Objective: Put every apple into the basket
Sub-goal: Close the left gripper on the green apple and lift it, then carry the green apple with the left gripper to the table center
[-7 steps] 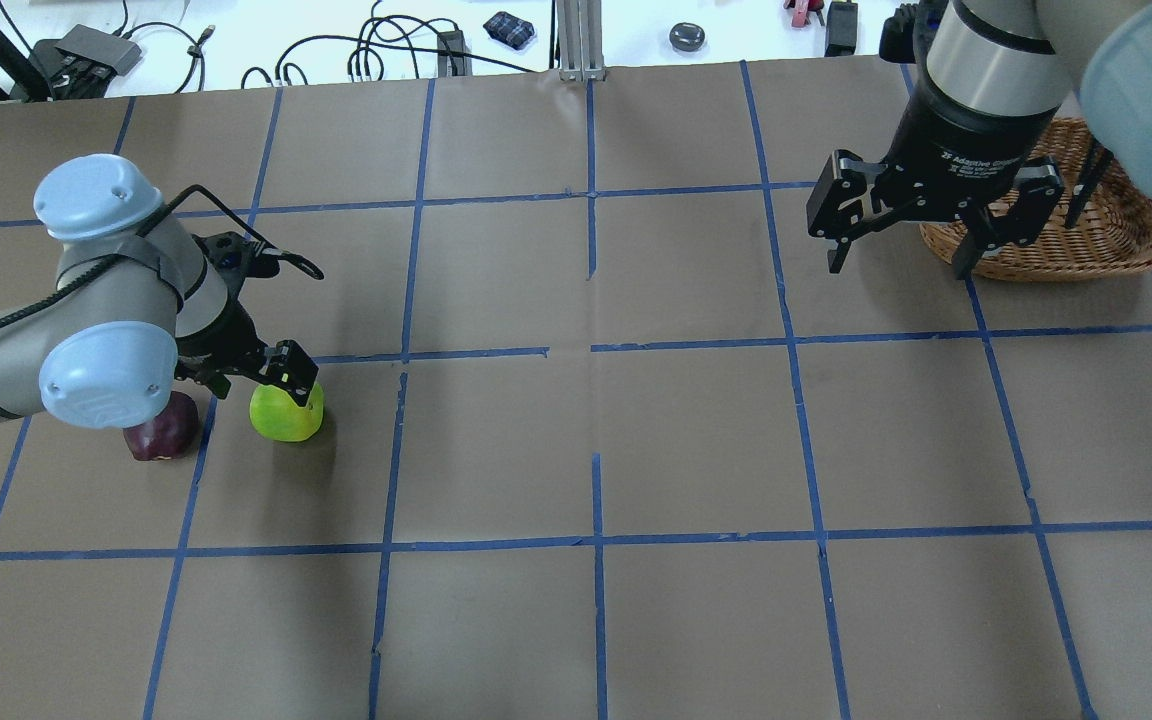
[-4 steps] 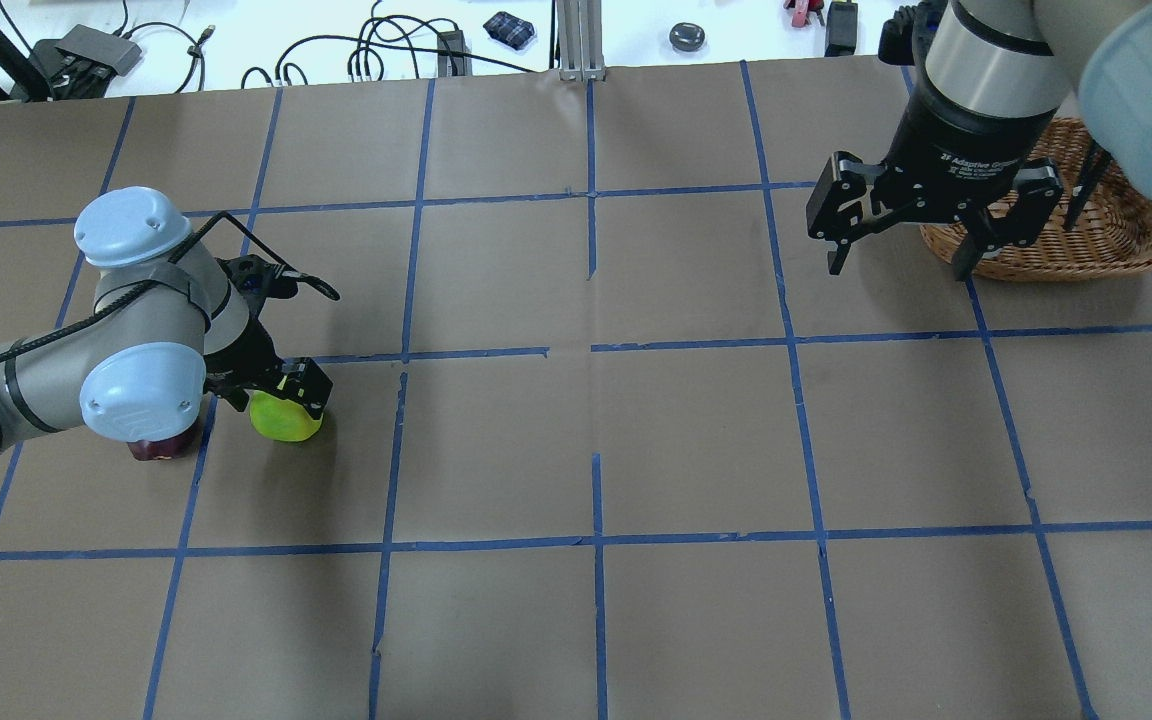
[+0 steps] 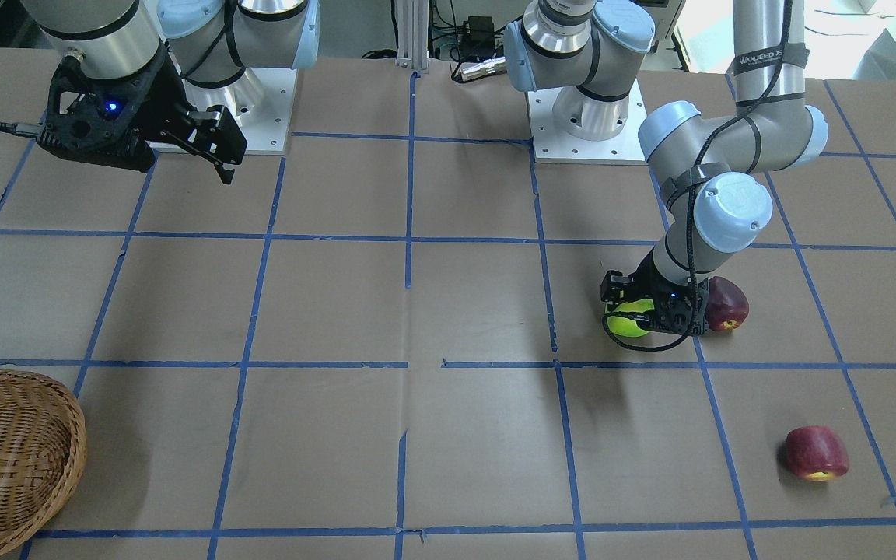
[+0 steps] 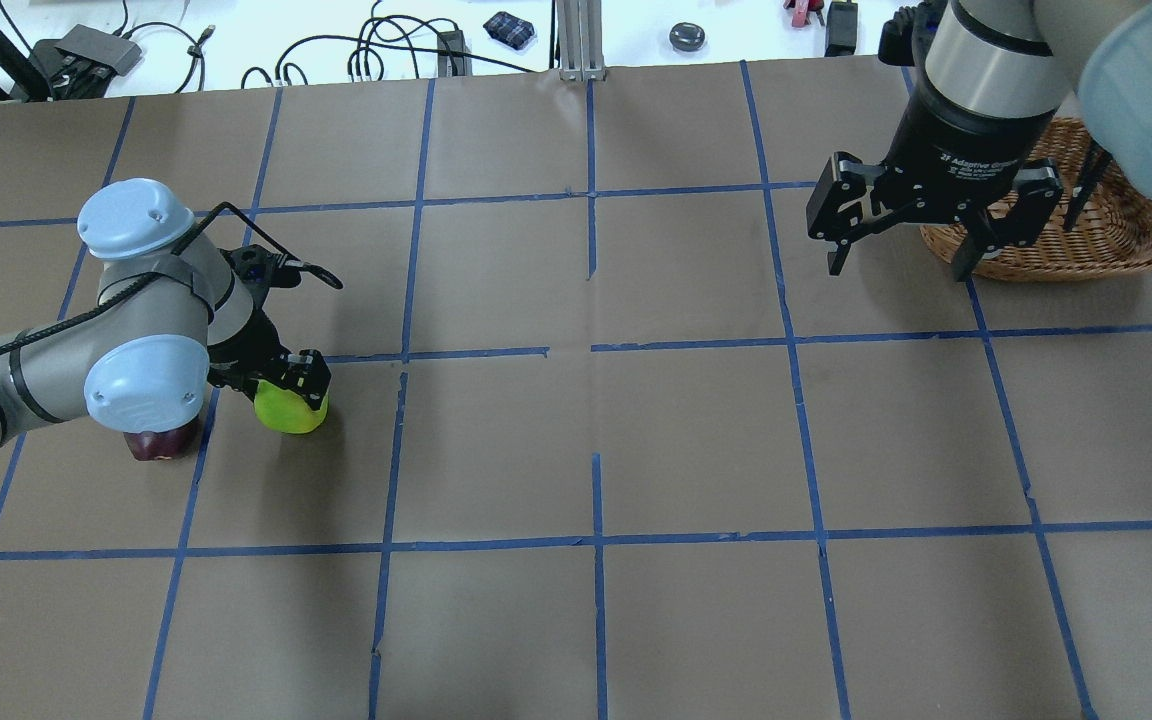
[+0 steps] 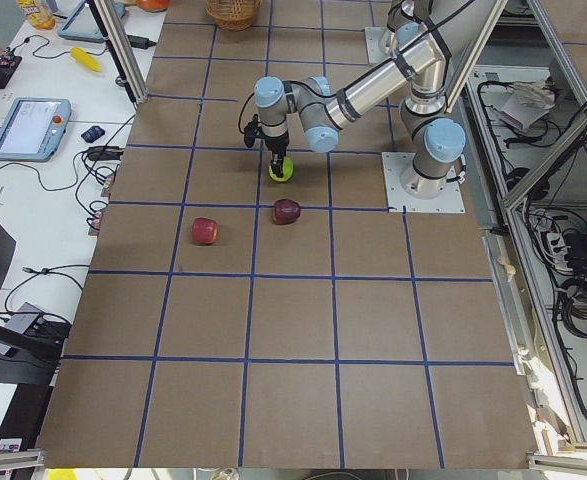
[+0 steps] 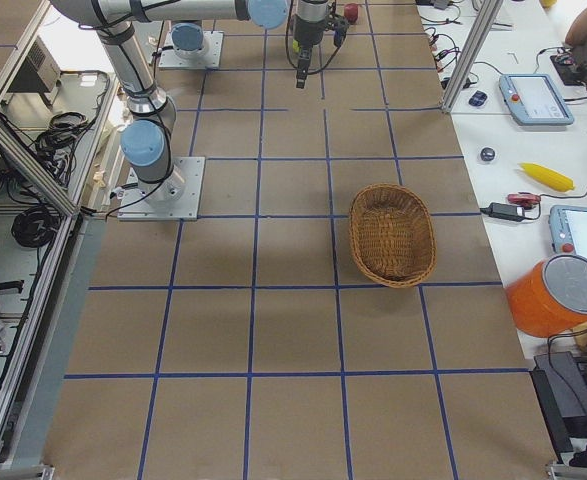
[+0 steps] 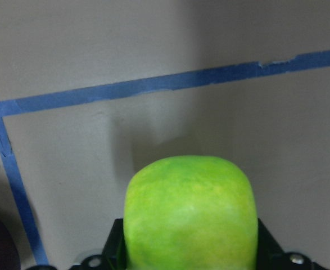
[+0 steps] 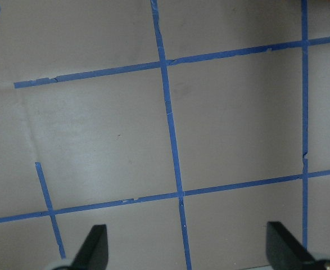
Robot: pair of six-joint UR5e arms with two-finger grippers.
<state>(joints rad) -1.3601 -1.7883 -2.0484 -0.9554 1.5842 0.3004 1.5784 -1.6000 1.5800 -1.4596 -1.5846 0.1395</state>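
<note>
The lime-green apple [image 4: 291, 412] sits on the table at the left, and my left gripper [image 4: 288, 392] is down over it, its jaws pressed against the apple's sides. The apple fills the bottom of the left wrist view [image 7: 190, 211]. The dark maroon apple [image 4: 156, 445] lies just left of it, partly under my arm. The lighter red apple [image 3: 816, 453] lies alone, nearer the operators' edge. My right gripper [image 4: 898, 268] hangs open and empty above the table away from the wicker basket [image 4: 1111, 235]. The basket [image 6: 391, 235] is empty.
Blue tape lines divide the brown table into squares. The two arm bases [image 3: 588, 117] stand at the robot's edge. Cables and small devices [image 4: 416, 50] lie beyond the far edge. The left wrist [image 4: 141, 385] hangs over the maroon apple.
My left gripper came down over the green apple and shifted slightly right; the apple nudged right with it. The right arm has not moved.
</note>
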